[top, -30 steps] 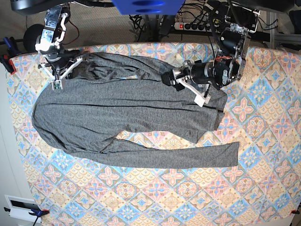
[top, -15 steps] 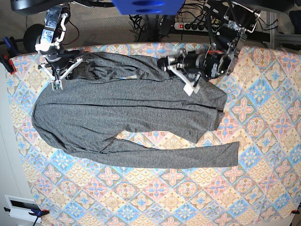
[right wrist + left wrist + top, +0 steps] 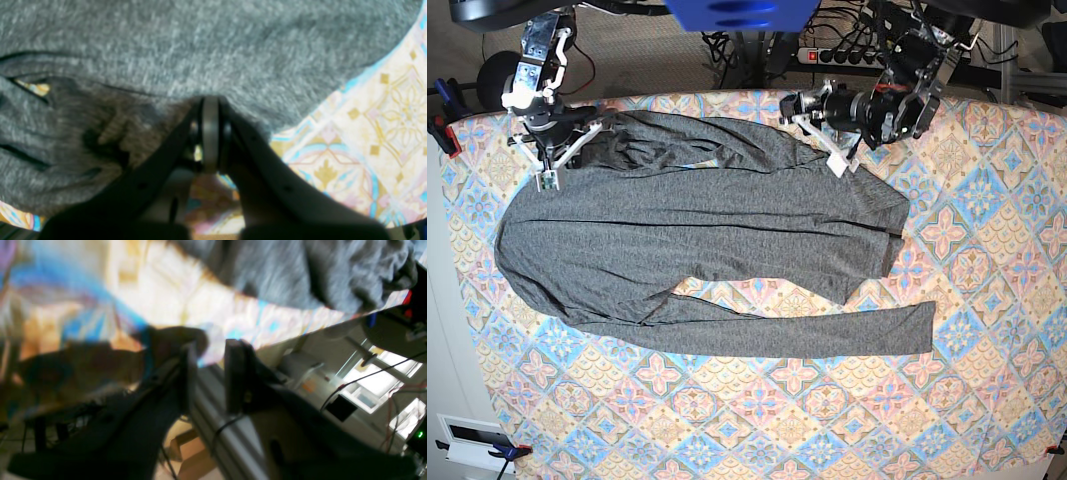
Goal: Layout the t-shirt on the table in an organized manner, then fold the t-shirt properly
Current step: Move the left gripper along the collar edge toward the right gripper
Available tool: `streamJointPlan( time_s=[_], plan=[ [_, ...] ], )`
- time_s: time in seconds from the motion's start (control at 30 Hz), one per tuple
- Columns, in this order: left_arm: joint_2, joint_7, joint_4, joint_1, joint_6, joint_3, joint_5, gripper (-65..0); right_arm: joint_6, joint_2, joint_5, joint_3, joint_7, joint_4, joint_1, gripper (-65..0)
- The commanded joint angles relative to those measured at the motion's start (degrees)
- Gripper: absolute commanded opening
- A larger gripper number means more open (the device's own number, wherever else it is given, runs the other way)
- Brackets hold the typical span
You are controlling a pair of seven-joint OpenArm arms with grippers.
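One grey t-shirt, spread rumpled across table. Right gripper shut above its far corner; left gripper at far edge, jaws parted, holding nothing visible. Advice: grip hem squarely, pull evenly outward.

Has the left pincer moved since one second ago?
Yes. In the base view the left pincer has moved up toward the table's far edge, away from the t-shirt's right edge.
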Motion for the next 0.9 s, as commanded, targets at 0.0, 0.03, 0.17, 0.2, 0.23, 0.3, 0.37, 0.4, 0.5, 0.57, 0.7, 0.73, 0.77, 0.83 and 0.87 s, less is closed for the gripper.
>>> streamJointPlan(
  time_s=[0.0, 0.03, 0.17, 0.2, 0.23, 0.3, 0.37, 0.4, 0.5, 0.57, 0.7, 0.73, 0.77, 0.83, 0.87],
  plan=[
    [-0.39, 0.41, 1.22, 0.42, 0.26, -0.16, 0.47, -45.2, 0.00, 0.53, 0.46, 0.29, 0.88, 0.91, 0.13, -65.0],
    [-0.39, 0.14, 1.31, 0.77, 0.26, -0.16, 0.56, -42.8, 0.00, 0.53, 0.46, 0.20, 0.88, 0.91, 0.13, -65.0],
    [0.32, -0.12, 1.31, 0.86, 0.26, -0.25, 2.84, -37.2, 0.00, 0.53, 0.46, 0.03, 0.88, 0.91, 0.13, -65.0],
    [1.20, -0.91, 1.31, 0.77, 0.26, -0.25, 3.81, -36.8, 0.00, 0.53, 0.46, 0.03, 0.88, 0.91, 0.13, -65.0],
    [1.64, -1.79, 1.22, 0.77, 0.26, -0.25, 4.60, -36.7, 0.00, 0.53, 0.46, 0.03, 0.88, 0.91, 0.13, -65.0],
    [2.25, -2.93, 0.34, 0.77, 0.26, -0.25, 6.80, -36.7, 0.00, 0.53, 0.46, 0.03, 0.88, 0.91, 0.13, -65.0],
    [4.45, -3.20, -2.47, 0.07, 0.26, -0.34, 8.91, -36.7, 0.00, 0.53, 0.46, 0.03, 0.88, 0.91, 0.13, -65.0],
    [5.24, -3.20, -3.96, -0.64, 0.26, -0.16, 9.70, -36.7, 0.00, 0.53, 0.46, 0.03, 0.88, 0.91, 0.13, -65.0],
    [7.79, -3.20, -7.83, -1.69, 0.26, 0.01, 11.72, -36.7, 0.00, 0.53, 0.46, -0.06, 0.97, 0.91, 0.13, -65.0],
    [8.76, -3.20, -8.10, -1.78, 0.26, -0.08, 12.87, -36.8, 0.00, 0.53, 0.46, -0.06, 0.97, 0.91, 0.13, -65.0],
    [9.46, -3.20, -8.01, -2.92, 0.26, 0.10, 13.31, -39.7, 0.00, 0.53, 0.46, -0.06, 0.97, 0.91, 0.13, -65.0],
    [9.46, -3.20, -8.01, -2.92, 0.26, 0.01, 13.22, -41.9, 0.00, 0.53, 0.46, -0.06, 0.97, 0.91, 0.13, -65.0],
    [9.55, -3.11, -8.01, -3.01, 0.26, -0.08, 13.04, -44.8, 0.00, 0.53, 0.46, -0.06, 0.97, 0.91, 0.13, -65.0],
    [9.55, -2.93, -8.01, -3.10, 0.35, -0.16, 13.04, -51.5, 0.00, 0.53, 0.46, -0.06, 0.97, 0.91, 0.13, -65.0],
    [9.55, -2.93, -7.92, -2.92, 0.35, -0.25, 13.04, -54.6, 0.00, 0.53, 0.46, -0.06, 0.97, 0.91, 0.13, -65.0]
  ],
)
